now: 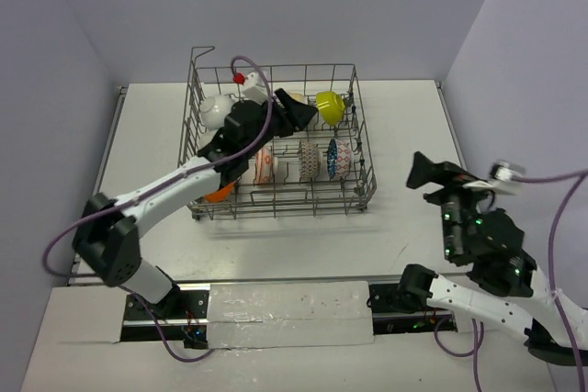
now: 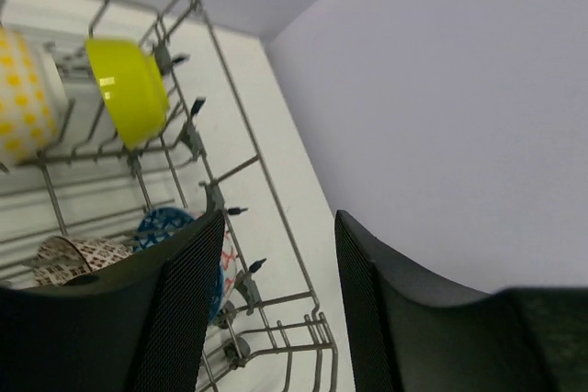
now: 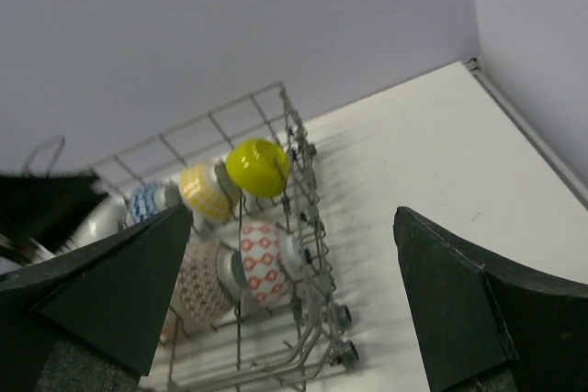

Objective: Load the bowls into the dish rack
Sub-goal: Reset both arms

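Top external | left jaws apart, empty, over dish rack [image 1: 296, 206] | right jaws wide, empty

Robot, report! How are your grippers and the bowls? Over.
Left gripper open, empty, over grey wire dish rack. Right gripper open, beside rack. Small round bowls racked; none seen outside.

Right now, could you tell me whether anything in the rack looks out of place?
Nothing stands out. The lime-green round bowl and its patterned neighbours stand on edge in the grey wire dish rack; the orange bowl is partly hidden by the left arm.
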Controlling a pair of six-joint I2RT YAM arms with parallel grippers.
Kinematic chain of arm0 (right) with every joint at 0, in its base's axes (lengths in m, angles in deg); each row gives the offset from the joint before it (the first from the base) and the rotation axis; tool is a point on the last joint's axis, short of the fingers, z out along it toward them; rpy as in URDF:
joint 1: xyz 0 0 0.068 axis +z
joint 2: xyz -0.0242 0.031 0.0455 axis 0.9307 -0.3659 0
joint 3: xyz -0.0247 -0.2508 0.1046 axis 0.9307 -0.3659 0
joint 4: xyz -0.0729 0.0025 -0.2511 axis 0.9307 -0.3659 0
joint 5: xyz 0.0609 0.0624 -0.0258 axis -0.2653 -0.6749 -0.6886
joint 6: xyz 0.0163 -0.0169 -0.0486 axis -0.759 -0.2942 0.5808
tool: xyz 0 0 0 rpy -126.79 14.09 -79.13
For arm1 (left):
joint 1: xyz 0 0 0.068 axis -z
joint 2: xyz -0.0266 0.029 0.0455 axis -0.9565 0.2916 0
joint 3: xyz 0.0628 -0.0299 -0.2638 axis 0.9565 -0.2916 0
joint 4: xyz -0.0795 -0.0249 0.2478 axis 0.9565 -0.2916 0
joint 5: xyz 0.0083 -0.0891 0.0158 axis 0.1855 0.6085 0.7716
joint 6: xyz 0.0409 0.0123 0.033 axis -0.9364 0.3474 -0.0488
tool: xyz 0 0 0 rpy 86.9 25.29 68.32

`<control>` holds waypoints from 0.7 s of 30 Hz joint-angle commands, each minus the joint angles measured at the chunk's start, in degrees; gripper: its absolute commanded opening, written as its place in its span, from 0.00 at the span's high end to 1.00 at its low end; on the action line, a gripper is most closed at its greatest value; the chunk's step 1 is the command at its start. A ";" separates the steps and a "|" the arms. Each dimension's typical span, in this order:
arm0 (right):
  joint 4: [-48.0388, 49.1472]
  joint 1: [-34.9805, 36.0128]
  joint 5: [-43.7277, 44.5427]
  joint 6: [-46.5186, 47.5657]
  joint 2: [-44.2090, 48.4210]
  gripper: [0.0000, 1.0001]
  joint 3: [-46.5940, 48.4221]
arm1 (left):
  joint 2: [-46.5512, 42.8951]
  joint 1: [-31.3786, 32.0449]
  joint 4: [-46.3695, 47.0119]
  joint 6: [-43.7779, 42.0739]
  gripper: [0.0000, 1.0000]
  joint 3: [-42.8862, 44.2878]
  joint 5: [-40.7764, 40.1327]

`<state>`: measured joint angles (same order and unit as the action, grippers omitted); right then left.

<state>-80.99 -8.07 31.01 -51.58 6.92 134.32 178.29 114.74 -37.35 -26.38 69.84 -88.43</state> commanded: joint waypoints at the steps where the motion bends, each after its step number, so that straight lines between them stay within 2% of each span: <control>1: -2.73 0.62 -7.30 -0.55 -7.80 0.00 2.70 | -10.42 -0.12 -2.70 -8.98 0.43 -0.94 -5.42; 6: -5.82 0.53 -13.20 -4.15 -13.89 0.00 6.31 | -23.86 -0.12 -8.77 -15.05 0.43 -4.63 -10.69; 12: -7.75 0.09 -19.35 -3.63 -21.88 0.00 8.68 | -37.49 -0.12 -18.96 -19.01 0.41 -9.02 -16.24; 21: -6.87 -3.94 -29.81 2.35 -29.01 0.00 10.00 | -47.53 -0.12 -31.44 -26.05 0.41 -14.82 -22.74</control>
<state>-88.01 -9.82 6.05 -51.45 -21.67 141.48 132.26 114.71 -62.16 -48.21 57.36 -107.44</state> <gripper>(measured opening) 0.997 0.588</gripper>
